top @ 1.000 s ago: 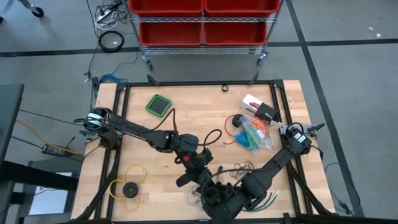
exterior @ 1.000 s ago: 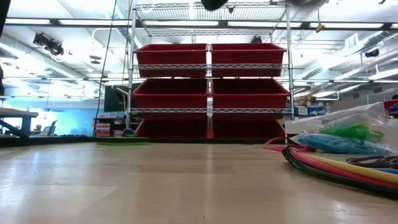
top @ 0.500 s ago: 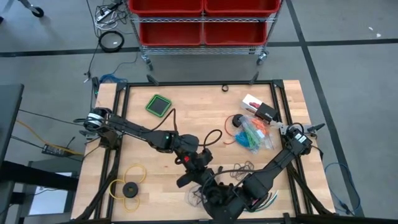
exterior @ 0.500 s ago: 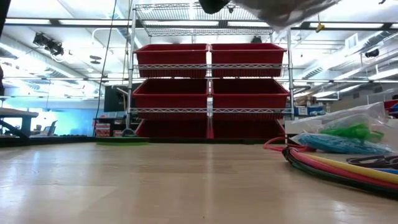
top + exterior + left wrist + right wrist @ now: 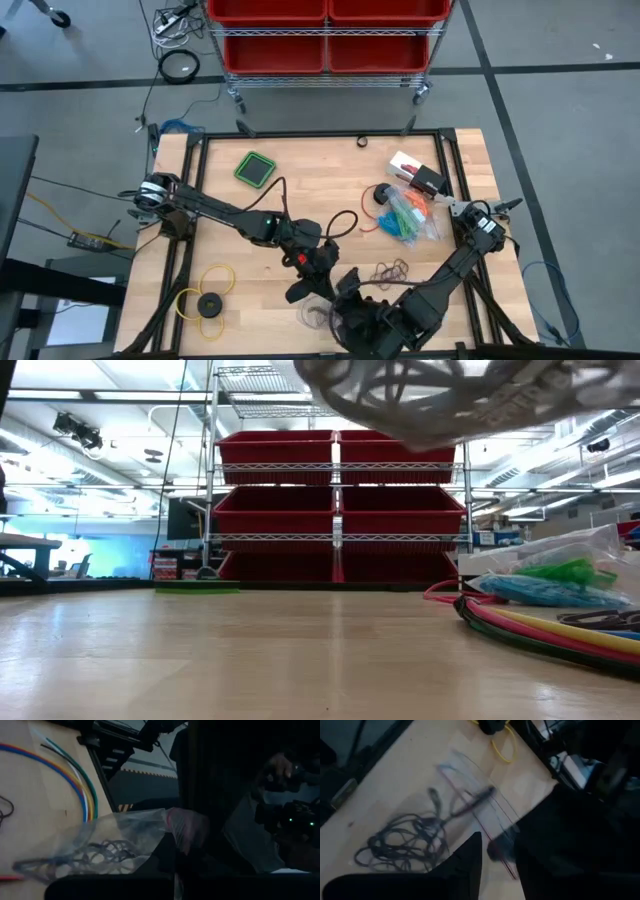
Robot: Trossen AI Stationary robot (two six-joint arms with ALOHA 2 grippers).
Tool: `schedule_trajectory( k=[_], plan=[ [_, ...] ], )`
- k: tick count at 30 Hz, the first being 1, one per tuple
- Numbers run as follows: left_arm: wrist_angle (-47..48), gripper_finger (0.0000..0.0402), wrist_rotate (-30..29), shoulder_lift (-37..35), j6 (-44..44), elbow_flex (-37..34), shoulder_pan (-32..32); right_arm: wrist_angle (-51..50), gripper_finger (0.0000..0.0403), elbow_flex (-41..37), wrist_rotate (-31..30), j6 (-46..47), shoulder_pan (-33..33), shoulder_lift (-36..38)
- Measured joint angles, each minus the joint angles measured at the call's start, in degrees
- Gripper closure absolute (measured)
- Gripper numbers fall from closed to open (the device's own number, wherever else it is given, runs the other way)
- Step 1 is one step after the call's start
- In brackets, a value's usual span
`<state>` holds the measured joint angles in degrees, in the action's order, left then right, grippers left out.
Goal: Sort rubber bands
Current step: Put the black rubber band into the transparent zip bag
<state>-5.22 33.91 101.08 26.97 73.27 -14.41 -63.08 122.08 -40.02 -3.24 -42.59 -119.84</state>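
A clear plastic bag (image 5: 107, 847) with dark purple rubber bands inside hangs above the table's near middle, and shows at the top of the low view (image 5: 430, 400). My left gripper (image 5: 306, 288) is shut on it. My right gripper (image 5: 497, 865) is open close beside the bag's red-striped mouth (image 5: 485, 827). A loose bunch of dark rubber bands (image 5: 390, 270) lies on the table. A clear bag of blue, green and orange rubber bands (image 5: 405, 215) lies at the right. My left gripper holds the clear bag (image 5: 318, 315) lifted clear of the table, with the dark bands sagging in its lower part. Its own dark fingers hide the place of contact, so the part it has cannot be told. My right gripper may touch the bag's mouth; I cannot tell.
Long multicoloured cables (image 5: 540, 625) curve along the near right. A yellow ring with a black disc (image 5: 205, 300) lies at the near left, a green square pad (image 5: 255, 167) at the far left, and a small white and black box (image 5: 415, 175) at the far right. Red bins (image 5: 340, 510) stand behind.
The bag has sunk and spread into the top of the low view, where only a sliver showed before. My right arm has shifted only slightly near the loose dark bands on the table.
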Motion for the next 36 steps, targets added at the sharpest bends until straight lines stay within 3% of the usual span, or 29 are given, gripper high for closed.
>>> schedule_trajectory(
  k=[8,16,25,30,33,36],
  plan=[
    [2.3,0.0392,-3.4,0.0,0.6,0.0,1.4,-3.9,0.03,2.1,-7.3,6.6,-3.8,0.7],
    [1.8,0.0392,-6.2,0.0,0.7,0.0,3.5,-11.6,0.0302,1.3,-6.3,30.7,-6.8,1.0],
    [-3.8,0.0392,-9.5,-0.1,2.7,0.0,6.2,-14.4,0.0302,-10.5,-8.1,53.8,-10.7,0.9],
    [-6.4,0.0392,-10.2,-0.1,5.0,0.0,7.6,-11.4,0.0302,-18.6,-18.1,62.8,-13.1,0.8],
    [-6.0,0.0392,-13.1,-0.1,6.1,0.0,8.6,-7.5,0.0302,-21.4,-25.6,63.0,-14.6,0.7],
    [-6.2,0.0392,-15.7,-0.1,6.3,0.0,9.8,-0.1,0.0302,-23.0,-29.2,58.8,-14.4,0.8]
  ],
)
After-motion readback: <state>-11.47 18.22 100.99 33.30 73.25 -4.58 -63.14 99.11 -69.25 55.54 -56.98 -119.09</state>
